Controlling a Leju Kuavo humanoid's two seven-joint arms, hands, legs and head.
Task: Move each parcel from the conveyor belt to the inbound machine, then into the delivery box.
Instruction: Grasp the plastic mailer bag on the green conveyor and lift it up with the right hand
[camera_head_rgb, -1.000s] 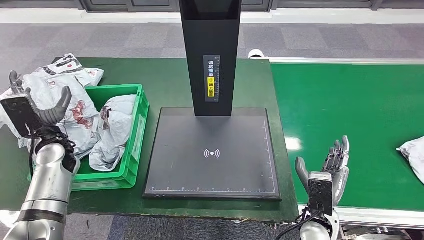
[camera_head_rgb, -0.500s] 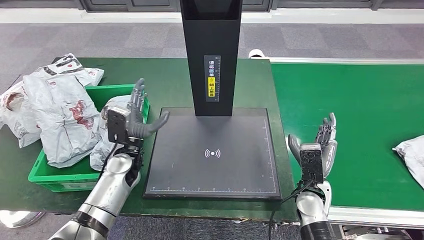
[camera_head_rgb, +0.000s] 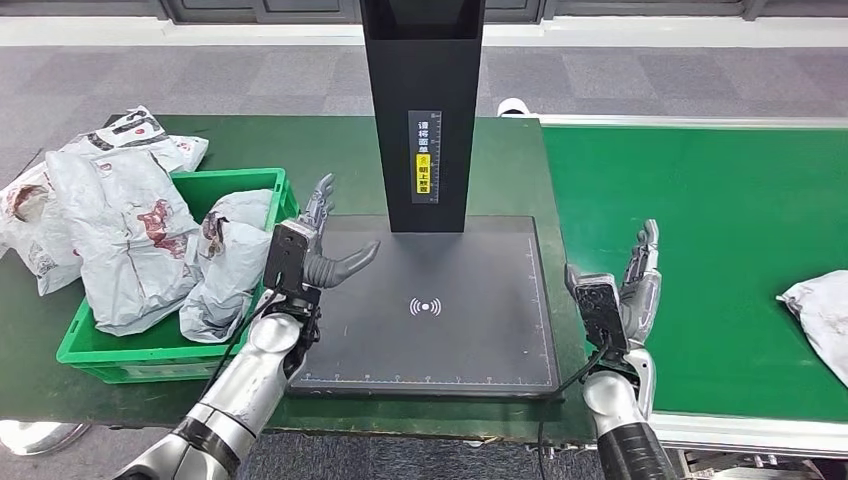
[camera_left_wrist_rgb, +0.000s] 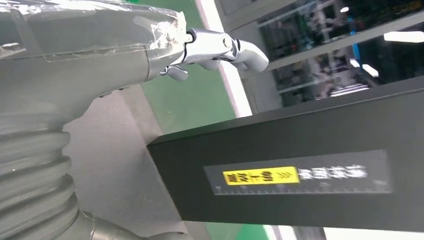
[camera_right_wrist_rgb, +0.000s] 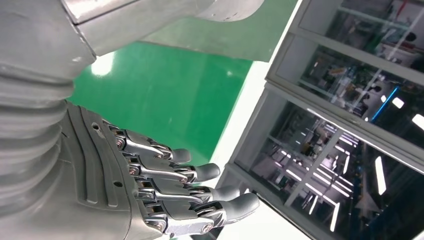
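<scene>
A grey parcel (camera_head_rgb: 818, 318) lies on the green conveyor belt (camera_head_rgb: 700, 230) at the far right edge. My right hand (camera_head_rgb: 630, 290) is raised at the belt's near left corner, fingers straight and apart (camera_right_wrist_rgb: 190, 195), holding nothing. My left hand (camera_head_rgb: 315, 248) hovers over the left edge of the black inbound machine's plate (camera_head_rgb: 430, 320), fingers spread and empty. The machine's black column (camera_head_rgb: 422, 110) with its yellow label (camera_left_wrist_rgb: 260, 176) rises behind the plate. The green delivery box (camera_head_rgb: 268, 300) on the left holds several grey parcels (camera_head_rgb: 225, 260).
More grey parcels (camera_head_rgb: 120, 150) spill over the box's far left side onto the dark green table (camera_head_rgb: 330, 150). A white roller end (camera_head_rgb: 512, 106) marks the belt's far left corner. Grey carpet lies beyond the table.
My left hand has swung from the left side of the box across to the plate's left edge. My right hand has shifted slightly left. The parcel on the belt has crept left.
</scene>
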